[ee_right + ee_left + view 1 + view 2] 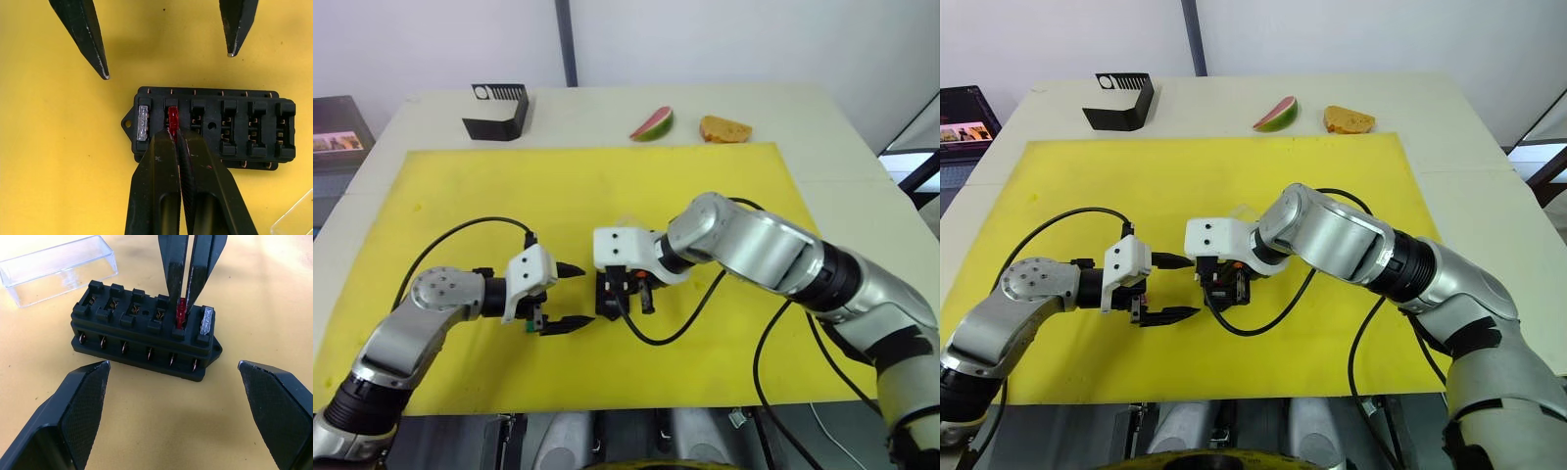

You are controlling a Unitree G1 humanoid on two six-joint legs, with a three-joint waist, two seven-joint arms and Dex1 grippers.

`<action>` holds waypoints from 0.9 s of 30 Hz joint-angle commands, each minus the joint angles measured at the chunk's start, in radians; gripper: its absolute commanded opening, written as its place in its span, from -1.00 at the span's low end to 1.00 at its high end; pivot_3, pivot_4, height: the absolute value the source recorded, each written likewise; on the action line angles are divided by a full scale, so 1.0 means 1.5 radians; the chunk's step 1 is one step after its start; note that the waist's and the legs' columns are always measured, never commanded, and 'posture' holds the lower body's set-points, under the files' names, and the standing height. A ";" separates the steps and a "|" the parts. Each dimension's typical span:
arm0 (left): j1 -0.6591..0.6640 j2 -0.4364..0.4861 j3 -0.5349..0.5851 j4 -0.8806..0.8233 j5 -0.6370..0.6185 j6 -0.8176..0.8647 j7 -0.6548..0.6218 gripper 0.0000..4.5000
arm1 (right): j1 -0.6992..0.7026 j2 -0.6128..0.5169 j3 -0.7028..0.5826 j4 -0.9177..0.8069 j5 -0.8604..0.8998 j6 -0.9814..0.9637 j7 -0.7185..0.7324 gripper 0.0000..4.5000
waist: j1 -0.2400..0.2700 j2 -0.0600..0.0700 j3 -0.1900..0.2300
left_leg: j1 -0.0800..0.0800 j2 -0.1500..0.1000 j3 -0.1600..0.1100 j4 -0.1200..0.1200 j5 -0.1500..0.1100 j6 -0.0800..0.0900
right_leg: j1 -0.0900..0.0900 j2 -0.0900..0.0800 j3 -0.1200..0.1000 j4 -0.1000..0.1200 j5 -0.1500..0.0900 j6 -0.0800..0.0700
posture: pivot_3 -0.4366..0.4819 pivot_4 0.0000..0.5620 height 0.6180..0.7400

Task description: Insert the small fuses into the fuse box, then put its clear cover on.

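The fuse box (142, 335), a black block with one row of slots, lies on the yellow mat between my two grippers. A grey fuse (207, 322) sits in the end slot beside the tab. In the slot beside it stands a red fuse (172, 119), with my right gripper (174, 133) shut on it from above. My left gripper (579, 296) hovers low just left of the box, open and holding nothing, its fingertips (100, 66) to either side. The clear cover (58, 267) lies on the mat just behind the box. The other slots hold no fuses.
The yellow mat (607, 186) covers most of the table. At the back stand a black slotted stand (496, 110), a watermelon slice (652, 123) and a piece of bread (725, 128). Black cables (656, 338) loop over the mat by both wrists.
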 commanded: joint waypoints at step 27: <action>-0.001 0.004 0.004 0.019 0.007 0.004 -0.008 0.96 | 0.015 0.016 0.010 -0.024 -0.049 0.025 -0.003 -1.00 | -0.001 0.000 0.000 | 0.001 0.000 0.000 0.000 0.000 0.000 | 0.000 0.000 0.000 0.000 0.000 0.000 | -0.05 -0.47 1.00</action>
